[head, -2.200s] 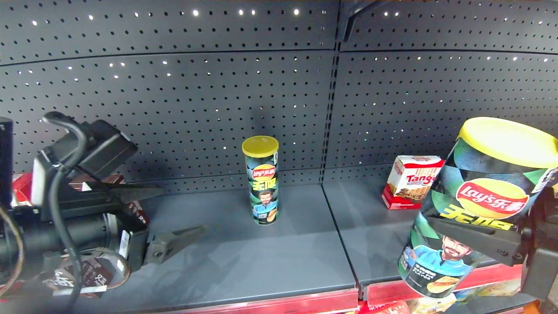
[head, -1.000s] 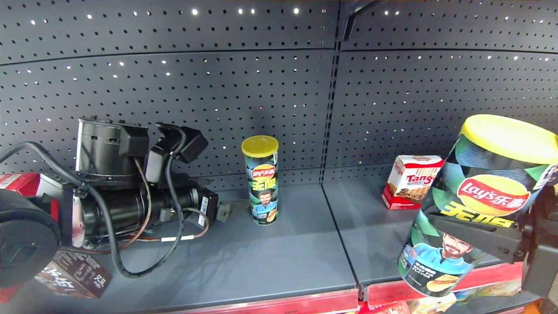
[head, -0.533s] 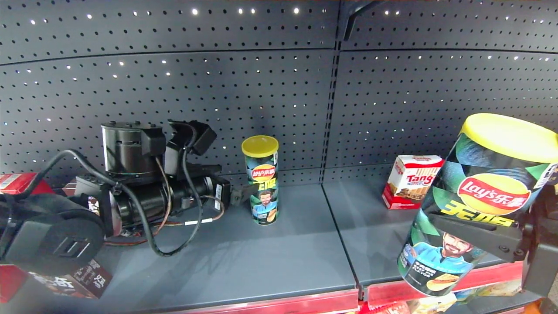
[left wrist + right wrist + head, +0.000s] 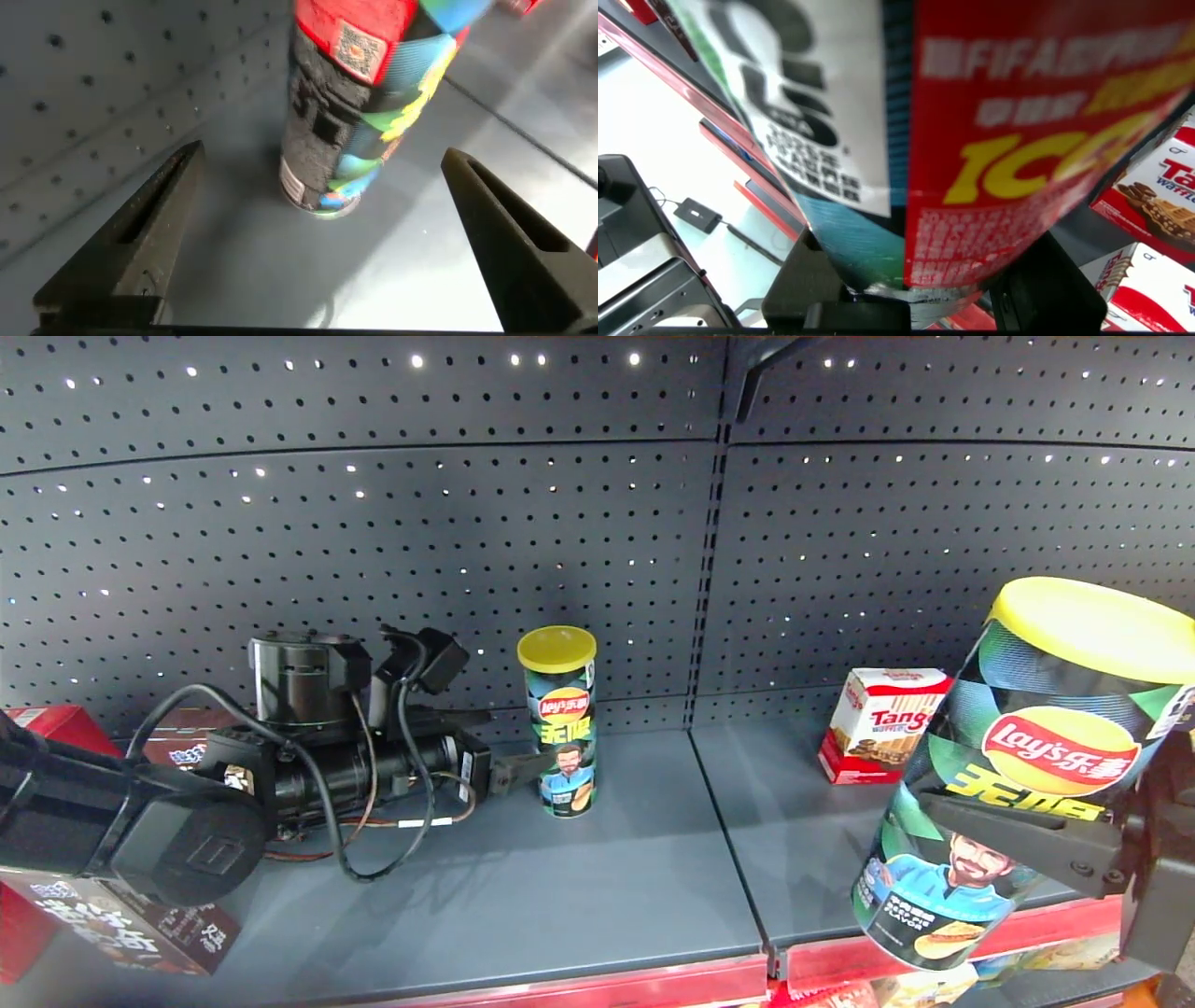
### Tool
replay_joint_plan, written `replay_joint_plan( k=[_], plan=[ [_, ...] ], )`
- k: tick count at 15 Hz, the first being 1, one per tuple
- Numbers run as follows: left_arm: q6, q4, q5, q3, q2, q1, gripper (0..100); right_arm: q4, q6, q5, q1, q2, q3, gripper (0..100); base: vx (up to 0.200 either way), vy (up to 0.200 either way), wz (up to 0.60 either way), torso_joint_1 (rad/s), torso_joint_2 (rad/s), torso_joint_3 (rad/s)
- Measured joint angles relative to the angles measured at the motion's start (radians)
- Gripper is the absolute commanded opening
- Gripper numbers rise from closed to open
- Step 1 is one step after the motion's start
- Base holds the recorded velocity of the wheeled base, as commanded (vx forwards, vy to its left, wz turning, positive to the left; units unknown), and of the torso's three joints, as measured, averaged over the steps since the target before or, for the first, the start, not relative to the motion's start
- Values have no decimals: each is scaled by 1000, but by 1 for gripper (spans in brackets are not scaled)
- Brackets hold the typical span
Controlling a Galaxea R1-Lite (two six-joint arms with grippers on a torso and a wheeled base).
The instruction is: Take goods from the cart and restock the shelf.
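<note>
Found left gripper [image 4: 519, 769] [image 4: 322, 163] far in over the shelf [image 4: 560, 896], jaws spread wide, standing chips can [image 4: 558, 721] [image 4: 364, 103] just ahead of them and framed between the two fingers in the left wrist view, shelf surface visible on either side, no contact seen. Compared against 2.2 s ago: then higher, at the near left, fingers already apart and pointing across the shelf, well short of the can. At 1.0 s ago, swung round and carried deeper, tips near the can. At 0.5 s ago, one fingertip level with the can's lower label. Now slightly farther back toward the pegboard back panel [image 4: 373, 523] and lower, fingertip just beside the can's lower left edge in the head view. Standing chips can itself unmoved across all frames: upright, yellow lid up, near the rear of the shelf, left of the panel seam. Right gripper [image 4: 990, 831] [image 4: 906, 299] clamped on held chips can [image 4: 1027, 756] [image 4: 971, 140], kept in the air at the near right, tilted, lid leaning right; position nearly the same throughout, risen only a trace. Wafer box [image 4: 878, 723] at the right rear of the shelf, unchanged. Dark box [image 4: 131, 924] at the near left edge and red box [image 4: 47, 728] behind it more exposed than 2.2 s ago, arm still partly covering them.
</note>
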Motion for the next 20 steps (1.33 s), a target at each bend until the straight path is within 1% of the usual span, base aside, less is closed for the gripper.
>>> replay_joint_plan(
  k=[3,5,8,11,13,17,20],
  plan=[
    [-2,-49,-86,13,27,41,100,0,0,0,0,0,2,0,0,0,0,0,0,0],
    [-1,-75,-154,17,39,64,100,0,0,0,0,0,3,0,0,0,0,0,0,0],
    [-2,-154,-300,17,58,98,100,0,0,0,0,-1,8,0,0,0,0,0,0,0],
    [-4,-194,-400,21,78,126,100,0,0,0,1,-2,6,0,0,0,0,0,0,0],
    [-4,-210,-444,23,90,136,100,0,0,0,1,-2,4,0,0,0,0,0,0,0],
    [-7,-287,-520,11,140,151,100,0,0,0,2,-6,0,0,0,0,0,0,0,0],
    [-10,-304,-531,-15,178,159,100,1,0,1,6,-5,-11,0,0,0,0,0,0,0]
  ],
)
